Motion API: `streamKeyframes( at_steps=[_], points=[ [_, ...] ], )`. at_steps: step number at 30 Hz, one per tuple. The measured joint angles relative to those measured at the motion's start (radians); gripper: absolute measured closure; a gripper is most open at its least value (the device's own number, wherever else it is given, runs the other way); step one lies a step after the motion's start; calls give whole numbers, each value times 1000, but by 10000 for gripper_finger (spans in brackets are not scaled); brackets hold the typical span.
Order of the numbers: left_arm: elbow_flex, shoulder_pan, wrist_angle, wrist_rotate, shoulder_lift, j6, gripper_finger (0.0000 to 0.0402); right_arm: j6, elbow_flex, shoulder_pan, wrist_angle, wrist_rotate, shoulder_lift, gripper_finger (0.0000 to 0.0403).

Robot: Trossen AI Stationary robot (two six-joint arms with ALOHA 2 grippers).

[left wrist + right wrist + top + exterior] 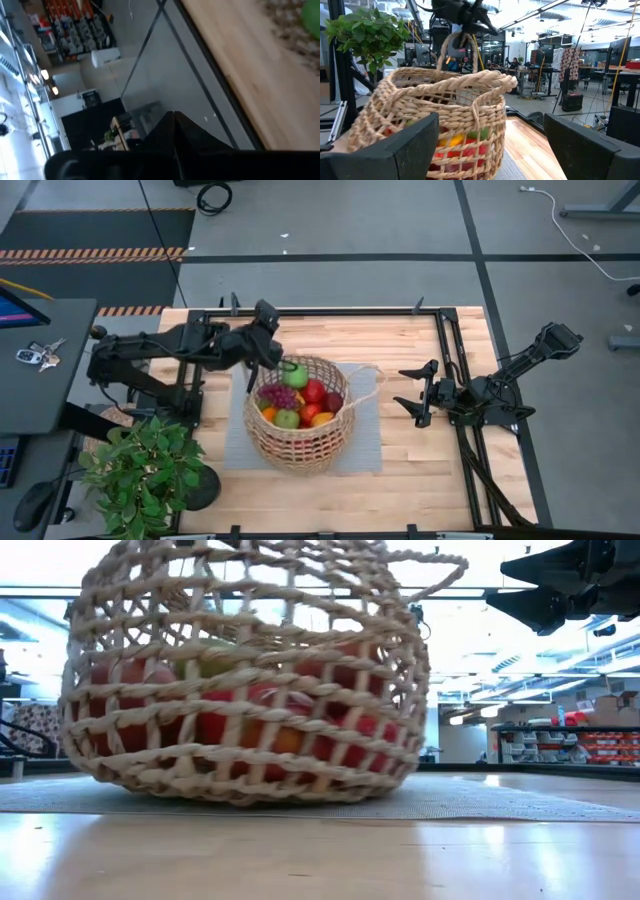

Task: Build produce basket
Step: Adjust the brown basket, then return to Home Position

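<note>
The tan wicker basket (300, 448) stands on its base on a grey mat (366, 442) in the middle of the table. The produce (300, 402) lies heaped inside it: a green apple, purple grapes, and red and orange pieces. My left gripper (277, 358) hovers shut over the basket's far left rim, and nothing shows between its fingers (174, 116). One loop handle (461, 37) stands upright just below it, and I cannot tell whether they touch. My right gripper (410, 390) waits open to the right of the basket, pointing toward it (491, 120).
A potted green plant (140, 465) stands at the table's near left corner. A dark side table with keys (35, 357) sits left of the table. Black frame rails (448, 370) edge the table. Bare wood (400, 450) lies between the basket and the right rail.
</note>
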Motion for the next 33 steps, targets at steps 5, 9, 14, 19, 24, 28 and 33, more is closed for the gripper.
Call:
streamKeyframes(
  at_steps=[5, 9, 14, 19, 24, 28, 33],
  points=[
    [0, 55, 3, 49, 0, -3, 396, 0, 0, 0, 0, 0, 0, 41],
    [0, 84, -52, 167, 0, -90, 393, 0, 0, 0, 0, 0, 0, 41],
    [1, 121, -93, 265, 10, -219, 359, 0, 0, 0, 0, 0, 0, 41],
    [-12, 116, -120, 280, 24, -307, 320, 0, 0, 0, 0, 0, 0, 41],
    [-118, 79, -5, 185, 29, -304, 316, 0, 0, 0, 0, 0, 0, 41],
    [-164, 56, 122, 126, 29, -293, 334, 0, 0, 0, 0, 0, 0, 41],
    [-165, 82, 291, 144, 12, -389, 357, 0, 0, 0, 0, 0, 0, 41]
  ],
)
